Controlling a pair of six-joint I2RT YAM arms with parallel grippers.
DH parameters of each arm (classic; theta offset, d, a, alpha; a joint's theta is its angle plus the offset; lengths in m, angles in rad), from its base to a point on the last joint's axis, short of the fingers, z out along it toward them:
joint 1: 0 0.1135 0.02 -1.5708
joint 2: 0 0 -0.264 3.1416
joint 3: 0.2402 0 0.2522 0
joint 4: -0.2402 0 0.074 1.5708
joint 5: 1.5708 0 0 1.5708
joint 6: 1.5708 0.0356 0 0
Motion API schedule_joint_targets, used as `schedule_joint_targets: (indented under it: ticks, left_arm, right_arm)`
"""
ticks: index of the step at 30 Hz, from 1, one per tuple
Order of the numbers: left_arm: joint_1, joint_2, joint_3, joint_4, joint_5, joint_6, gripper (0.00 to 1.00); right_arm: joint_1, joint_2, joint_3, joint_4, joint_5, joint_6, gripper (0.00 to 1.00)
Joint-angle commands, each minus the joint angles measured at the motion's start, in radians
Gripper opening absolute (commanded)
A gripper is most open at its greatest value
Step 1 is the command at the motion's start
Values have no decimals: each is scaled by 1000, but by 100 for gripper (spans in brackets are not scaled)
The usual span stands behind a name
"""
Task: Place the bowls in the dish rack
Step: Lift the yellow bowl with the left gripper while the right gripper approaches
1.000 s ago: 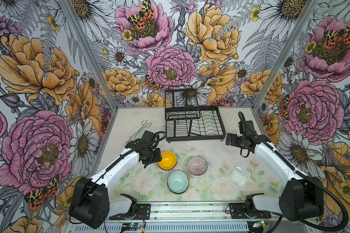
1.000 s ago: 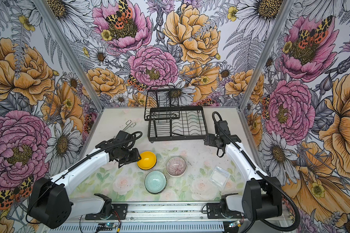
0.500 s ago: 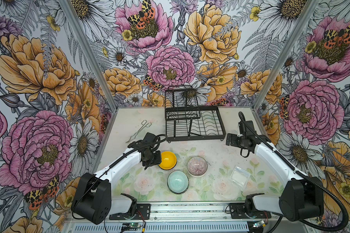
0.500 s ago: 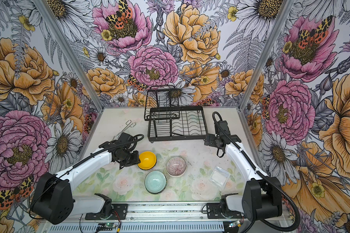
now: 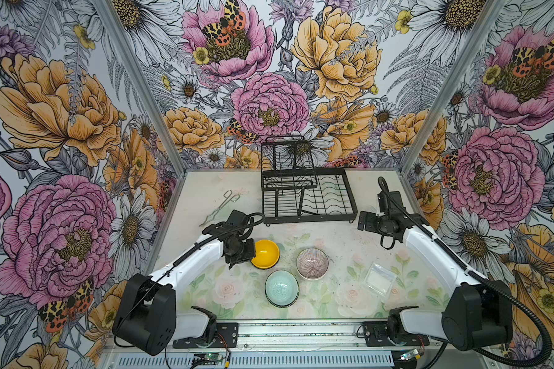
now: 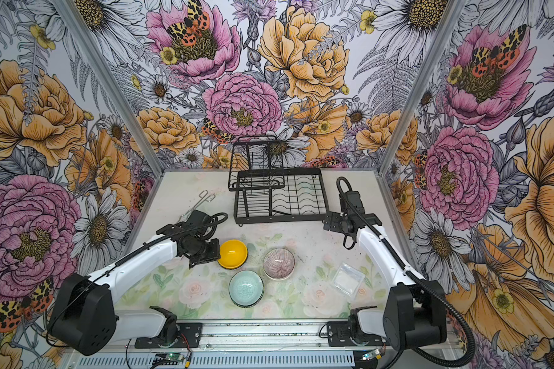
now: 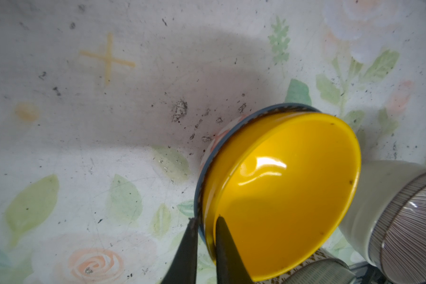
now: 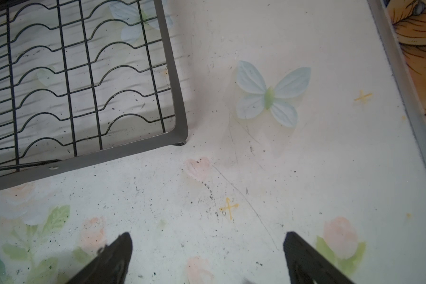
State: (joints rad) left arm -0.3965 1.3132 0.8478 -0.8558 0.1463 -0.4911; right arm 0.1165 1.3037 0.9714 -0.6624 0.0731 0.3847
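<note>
A yellow bowl (image 5: 265, 258) (image 6: 233, 254) (image 7: 280, 196) sits nested in a blue-rimmed patterned bowl (image 7: 280, 107) at mid-table. My left gripper (image 5: 253, 255) (image 6: 218, 252) (image 7: 205, 221) is closing on the yellow bowl's left rim, one finger inside the yellow bowl and one just outside it. A pink-striped bowl (image 5: 312, 263) (image 6: 279, 263) (image 7: 408, 233) and a pale teal bowl (image 5: 281, 287) (image 6: 246, 287) lie just right and in front. The black dish rack (image 5: 311, 219) (image 6: 279, 218) (image 8: 177, 98) stands empty at the back. My right gripper (image 5: 368, 220) (image 6: 333, 222) (image 8: 207, 241) hangs open over bare table by the rack's near right corner.
Thin metal tongs (image 5: 219, 207) (image 6: 199, 203) lie left of the rack, behind my left arm. A clear square tub (image 5: 379, 278) (image 6: 347, 278) rests front right, left of my right forearm. Flowered walls close in the table on three sides.
My left gripper has slid a little right onto the yellow bowl's rim and its jaws are closing on it. The right arm and the other bowls have not moved.
</note>
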Motion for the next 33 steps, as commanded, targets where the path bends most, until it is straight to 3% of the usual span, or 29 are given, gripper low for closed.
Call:
schedule_joint_targets:
  ticks: [1,24,33]
  left_arm:
    - [-6,-14,2,18,-18,8,13]
    - [4,-64,81,12,-40,51,0]
    - [-38,-75,161,8,-186,45,0]
  right_arm:
    - [-4,-30,7,4,-7,13,97]
    - [-4,-45,-16,27,-39,6,98]
    - [4,-72,16,37,-178,-58,100]
